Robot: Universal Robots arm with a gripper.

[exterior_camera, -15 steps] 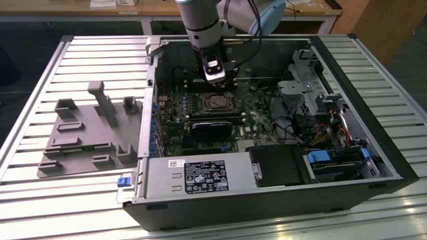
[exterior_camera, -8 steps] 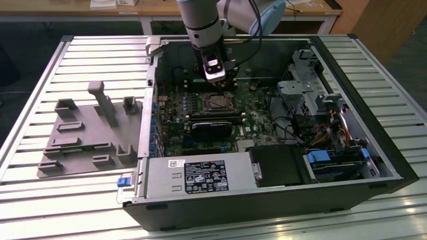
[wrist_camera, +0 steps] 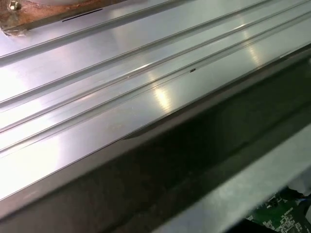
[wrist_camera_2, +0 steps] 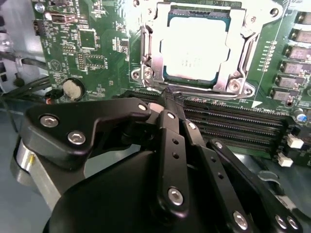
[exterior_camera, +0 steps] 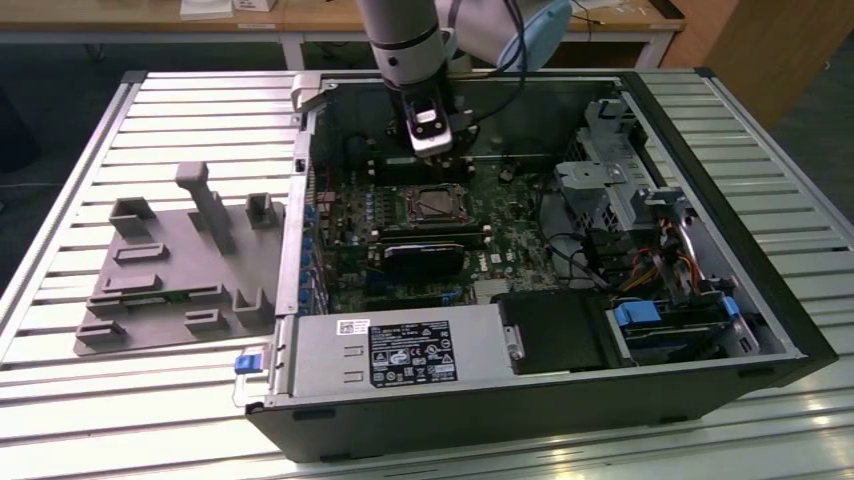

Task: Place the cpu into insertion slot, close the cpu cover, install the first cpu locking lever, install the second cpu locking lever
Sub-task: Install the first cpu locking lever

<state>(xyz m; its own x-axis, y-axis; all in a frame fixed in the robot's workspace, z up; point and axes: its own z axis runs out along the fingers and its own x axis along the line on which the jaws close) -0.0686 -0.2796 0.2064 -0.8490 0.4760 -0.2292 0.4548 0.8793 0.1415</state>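
In the exterior view my gripper hangs inside the open computer case, just beside the far edge of the socket on the green board, with the grey holder tray lying well apart on the slatted table toward the exterior view's left. In the second wrist view the chip sits flat in the socket, its silvery top showing through the cut-out of the metal cover, which looks to be lying down over it. My black fingers are drawn together with nothing between them, their tips right at the near edge of the socket frame, close to the row of long black memory slots. I judge the work now to be at the cover or its levers, so doing it well means pressing only on the frame's edge, staying off the chip's face, and keeping my push straight so the thin metal does not twist. In the first wrist view I see the ribbed table surface and the dark wall of the case
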